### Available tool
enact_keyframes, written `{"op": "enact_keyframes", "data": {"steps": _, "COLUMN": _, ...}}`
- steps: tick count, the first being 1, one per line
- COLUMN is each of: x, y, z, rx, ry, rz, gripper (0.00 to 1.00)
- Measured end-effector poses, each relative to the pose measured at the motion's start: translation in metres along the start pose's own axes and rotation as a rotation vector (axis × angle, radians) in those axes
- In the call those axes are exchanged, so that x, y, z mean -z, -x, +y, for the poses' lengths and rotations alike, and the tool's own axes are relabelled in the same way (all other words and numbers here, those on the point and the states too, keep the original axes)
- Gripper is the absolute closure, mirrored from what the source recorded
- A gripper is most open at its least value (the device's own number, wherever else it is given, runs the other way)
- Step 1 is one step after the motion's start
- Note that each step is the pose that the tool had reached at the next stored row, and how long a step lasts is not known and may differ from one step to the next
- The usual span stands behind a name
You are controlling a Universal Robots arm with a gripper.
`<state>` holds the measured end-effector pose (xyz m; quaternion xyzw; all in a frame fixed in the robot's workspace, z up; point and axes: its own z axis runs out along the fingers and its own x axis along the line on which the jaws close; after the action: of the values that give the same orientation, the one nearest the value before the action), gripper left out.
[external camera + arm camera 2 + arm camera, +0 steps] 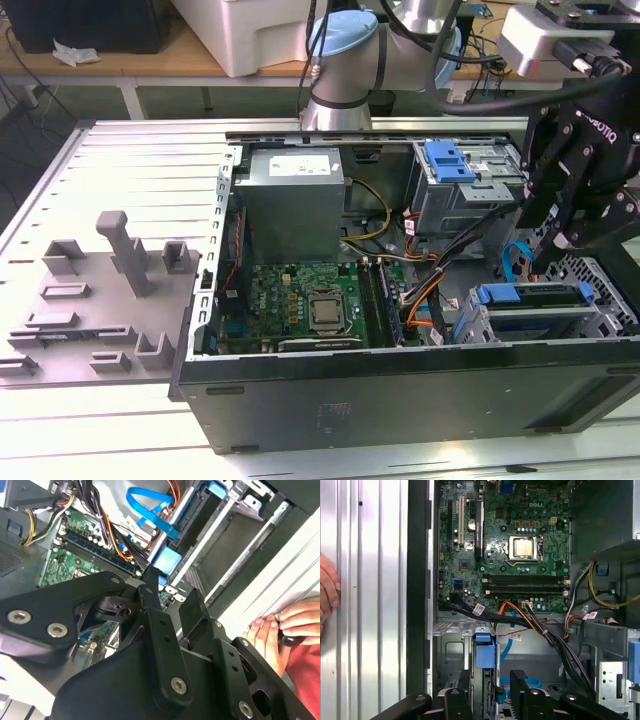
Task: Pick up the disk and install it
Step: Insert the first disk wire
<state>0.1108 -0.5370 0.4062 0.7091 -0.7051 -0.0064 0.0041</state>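
disk (535,300) seated in drive cage (472,322), just below jaws; jaws parted, empty.

A: Entry: what kind of site?

B: Robotics lab, bench setup. Evidence: robot arm (340,60) standing behind a slotted aluminium table (130,160), its black gripper (489,690) at an opened computer case (400,400) with the motherboard (300,300) exposed.

A: Supporting observations?

B: Grey fixture blocks (125,250) stand on the table at the exterior view's left, beside the case. Behind it runs a wooden workbench (150,60) with a white equipment housing (260,30) and loose cables (480,70). Reads as a test station for machine assembly trials.
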Motion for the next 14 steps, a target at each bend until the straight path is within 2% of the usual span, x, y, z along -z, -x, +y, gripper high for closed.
{"op": "enact_keyframes", "data": {"steps": 1, "x": 0.0001, "y": 0.0039, "z": -0.0015, "rx": 0.001, "ry": 0.0000, "rz": 0.0005, "gripper": 0.56}}
{"op": "enact_keyframes", "data": {"steps": 2, "x": -0.0004, "y": 0.0071, "z": -0.0035, "rx": 0.001, "ry": 0.0003, "rz": 0.0096, "gripper": 0.56}}
{"op": "enact_keyframes", "data": {"steps": 3, "x": -0.0009, "y": 0.0087, "z": -0.0048, "rx": 0.001, "ry": 0.0007, "rz": 0.0236, "gripper": 0.56}}
{"op": "enact_keyframes", "data": {"steps": 6, "x": -0.0021, "y": 0.0119, "z": -0.0084, "rx": 0.002, "ry": 0.0023, "rz": 0.0569, "gripper": 0.56}}
{"op": "enact_keyframes", "data": {"steps": 9, "x": -0.0027, "y": 0.0174, "z": -0.0154, "rx": 0.001, "ry": 0.0025, "rz": 0.0774, "gripper": 0.56}}
{"op": "enact_keyframes", "data": {"steps": 10, "x": -0.0027, "y": 0.0188, "z": -0.0172, "rx": 0.001, "ry": 0.0026, "rz": 0.0816, "gripper": 0.56}}
{"op": "enact_keyframes", "data": {"steps": 13, "x": -0.0030, "y": 0.0320, "z": -0.0357, "rx": 0.001, "ry": 0.0029, "rz": 0.1066, "gripper": 0.56}}
{"op": "enact_keyframes", "data": {"steps": 14, "x": -0.0034, "y": 0.0370, "z": -0.0421, "rx": 0.001, "ry": 0.0031, "rz": 0.1181, "gripper": 0.56}}
